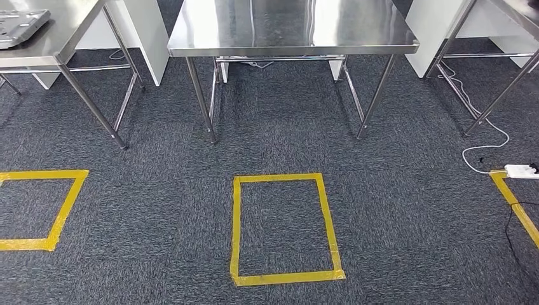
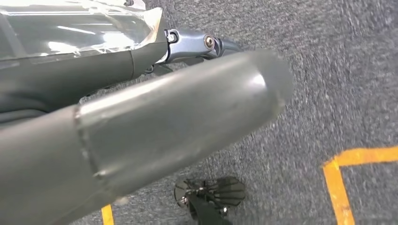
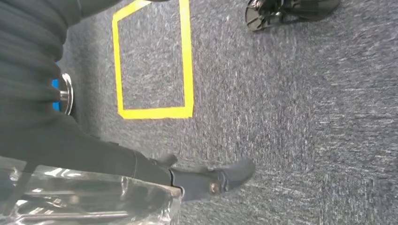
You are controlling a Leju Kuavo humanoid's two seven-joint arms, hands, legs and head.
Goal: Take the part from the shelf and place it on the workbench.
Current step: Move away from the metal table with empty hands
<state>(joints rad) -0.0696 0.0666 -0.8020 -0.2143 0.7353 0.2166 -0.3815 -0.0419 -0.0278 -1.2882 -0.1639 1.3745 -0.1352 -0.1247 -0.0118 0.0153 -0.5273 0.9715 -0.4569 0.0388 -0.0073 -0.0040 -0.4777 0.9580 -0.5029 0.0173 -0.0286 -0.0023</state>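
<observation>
Head view: three steel benches stand on grey carpet [image 1: 407,222].
- The middle bench [image 1: 292,32] stands directly ahead.
- The left bench [image 1: 60,47] carries a flat grey plate [image 1: 19,25] near its front edge, cut off by the frame edge. It cannot be told whether this plate is the part.
- The right bench [image 1: 518,13] shows only its corner and legs.

A yellow tape rectangle [image 1: 286,277] marks the carpet just in front of the middle bench. A white power strip [image 1: 520,170] lies on the carpet near the right bench.

Left wrist view: the left hand [image 2: 141,117] hangs above the carpet. Its dark fingers [image 2: 206,44] lie straight along a clear glossy film [image 2: 70,28]. It cannot be told whether they clamp it.

Right wrist view: the right hand [image 3: 141,164] hangs above the carpet. Its fingers [image 3: 230,176] lie beside a similar film [image 3: 84,197]. Their state cannot be told.
</observation>
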